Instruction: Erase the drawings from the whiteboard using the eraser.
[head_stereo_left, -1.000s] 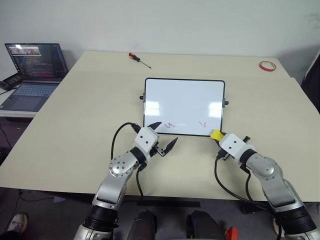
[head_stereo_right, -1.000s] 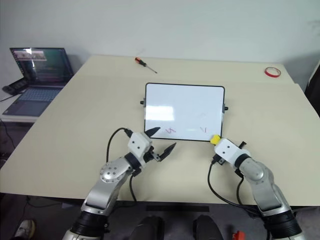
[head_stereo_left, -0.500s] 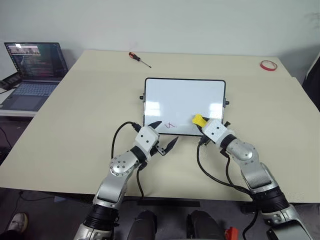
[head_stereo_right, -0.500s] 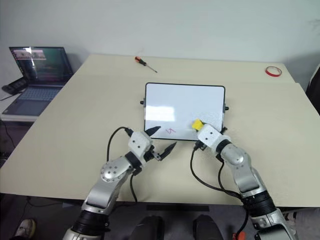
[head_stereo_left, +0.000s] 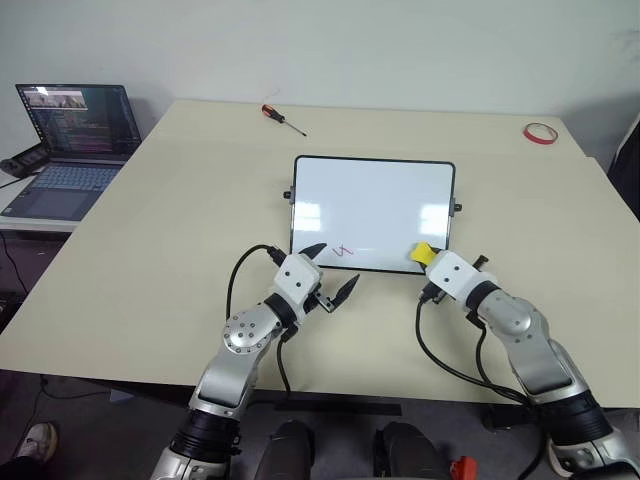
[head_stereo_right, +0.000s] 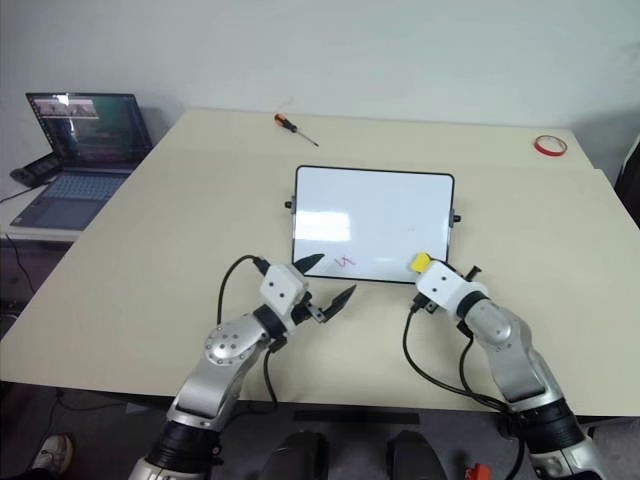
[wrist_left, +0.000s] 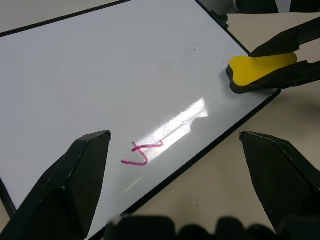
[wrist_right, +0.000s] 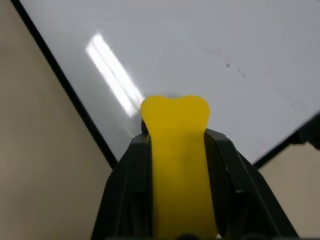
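Observation:
The whiteboard lies flat in the middle of the table. One red squiggle of the drawings sits near its front edge, left of centre, and also appears in the left wrist view as a squiggle. My right gripper is shut on the yellow eraser. The eraser's tip lies on the board's near right corner. My left gripper stands open at the board's front edge, its fingers either side of the squiggle and holding nothing.
A laptop stands on a side table at the far left. A red-handled screwdriver lies behind the board, and a red tape ring is at the far right corner. Cables trail from both wrists.
My right gripper swept the eraser left over the board's near right part and back to the corner. The red mark there is gone. The left arm stayed still.

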